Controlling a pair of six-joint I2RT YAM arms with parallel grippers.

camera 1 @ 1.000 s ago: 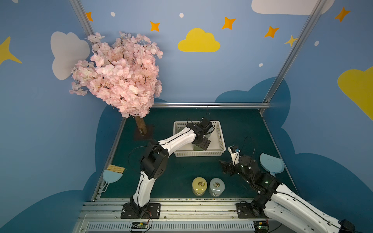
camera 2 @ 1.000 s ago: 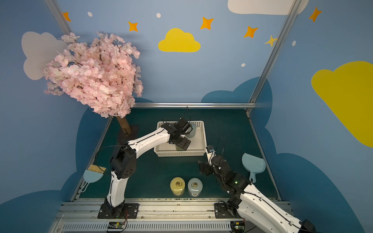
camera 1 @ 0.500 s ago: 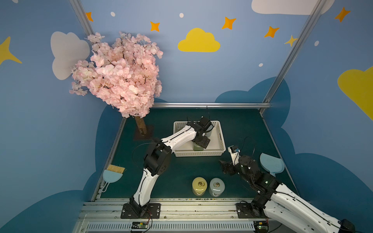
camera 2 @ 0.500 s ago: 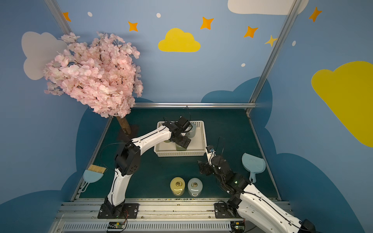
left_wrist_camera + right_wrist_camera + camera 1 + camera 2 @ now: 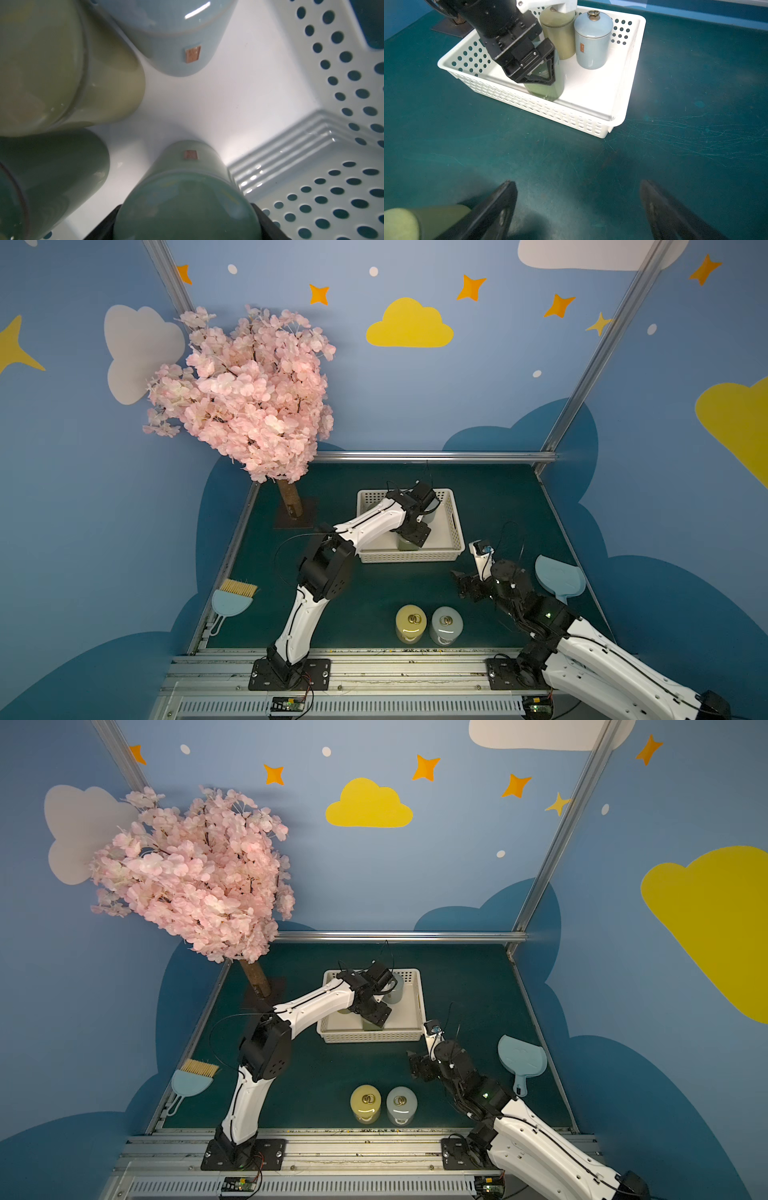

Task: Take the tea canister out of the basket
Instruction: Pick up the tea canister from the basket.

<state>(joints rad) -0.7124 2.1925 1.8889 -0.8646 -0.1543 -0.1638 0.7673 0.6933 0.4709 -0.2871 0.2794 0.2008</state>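
The white perforated basket [image 5: 455,526] [image 5: 419,1006] sits at the middle back of the green table. Inside it stand several tea canisters. My left gripper [image 5: 538,81] [image 5: 187,225] reaches down into the basket, its black fingers pressed on both sides of a green tea canister [image 5: 548,91] [image 5: 187,203] [image 5: 406,546] near the front wall. That canister stands on the basket floor. A pale blue canister [image 5: 592,41] and an olive one [image 5: 559,35] stand behind it. My right gripper [image 5: 577,199] [image 5: 463,587] hovers open over bare table, in front of the basket.
A yellow canister [image 5: 410,623] and a pale grey canister [image 5: 446,624] stand side by side near the front rail. A pink blossom tree [image 5: 249,393] rises at the back left. A hand brush [image 5: 232,599] lies at the left edge, a blue dustpan [image 5: 559,578] at the right.
My left gripper's fingers have come together around the green canister in the basket. The right arm has stayed where it was.
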